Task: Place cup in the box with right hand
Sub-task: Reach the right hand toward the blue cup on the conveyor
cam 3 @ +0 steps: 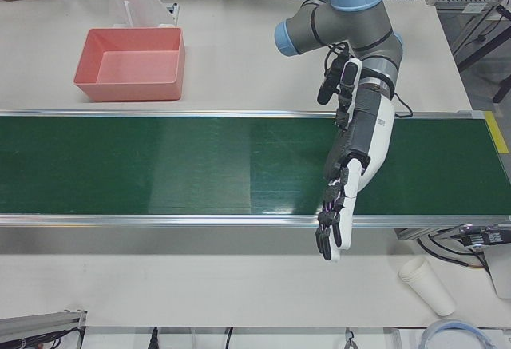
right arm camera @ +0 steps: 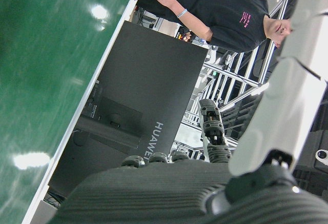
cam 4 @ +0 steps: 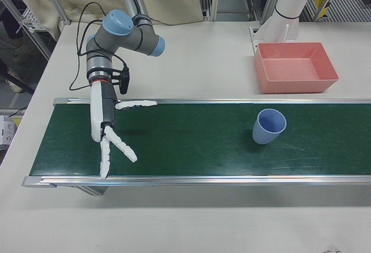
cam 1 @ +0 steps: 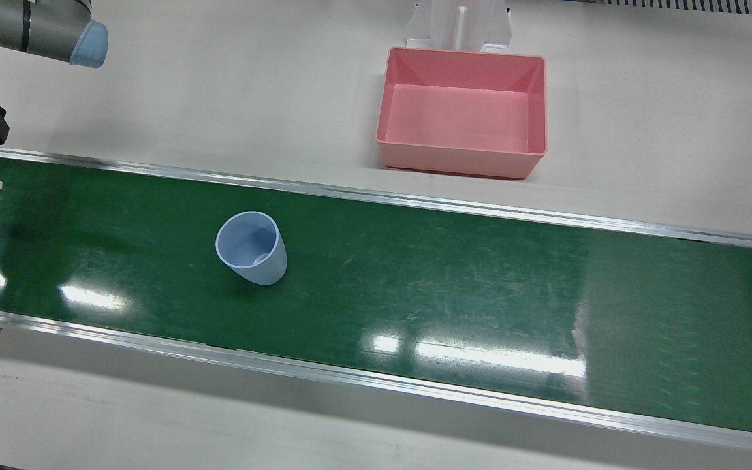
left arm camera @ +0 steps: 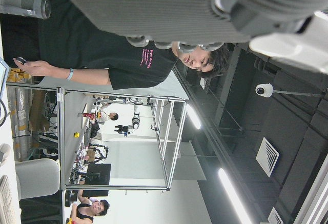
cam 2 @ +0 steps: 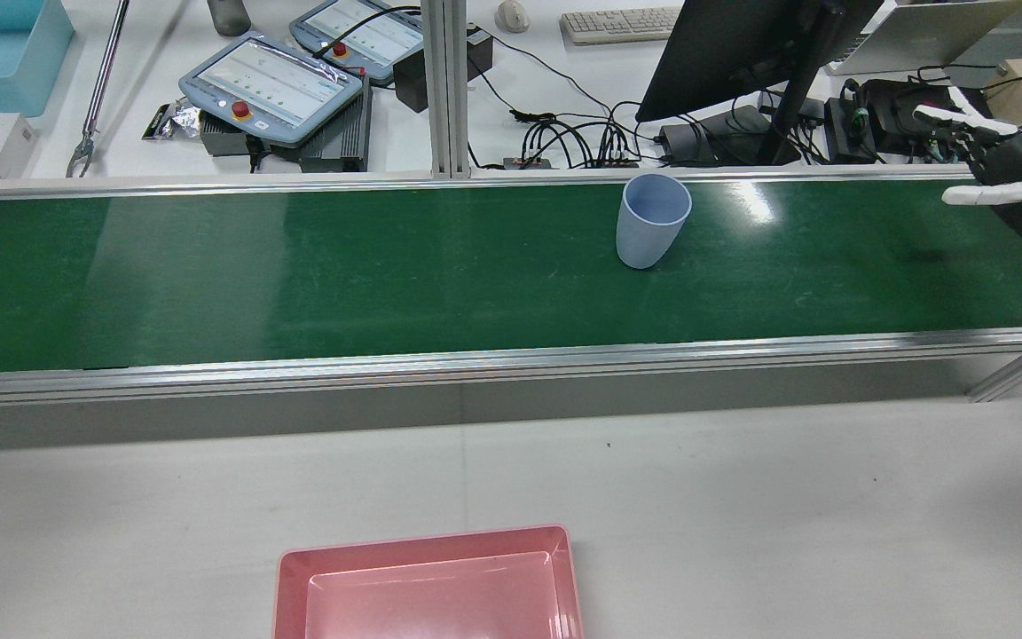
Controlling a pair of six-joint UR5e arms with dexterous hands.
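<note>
A pale blue cup (cam 1: 250, 248) stands upright on the green conveyor belt (cam 1: 480, 281); it also shows in the rear view (cam 2: 651, 220) and the right-front view (cam 4: 269, 125). The pink box (cam 1: 461, 160) sits empty on the white table beside the belt, also seen in the rear view (cam 2: 431, 603) and right-front view (cam 4: 298, 85). My right hand (cam 4: 107, 131) is open with fingers spread, hanging over the belt's far end, well away from the cup; the rear view (cam 2: 1021, 191) shows it at the right edge. My left hand (cam 3: 355, 165) is open and empty over the belt's other half.
Aluminium rails edge the belt on both sides. Beyond the belt in the rear view are a monitor (cam 2: 742, 44), teach pendants (cam 2: 271, 84) and cables. Stacked paper cups (cam 3: 427, 285) lie near the left arm. A white pedestal (cam 1: 459, 23) stands behind the box.
</note>
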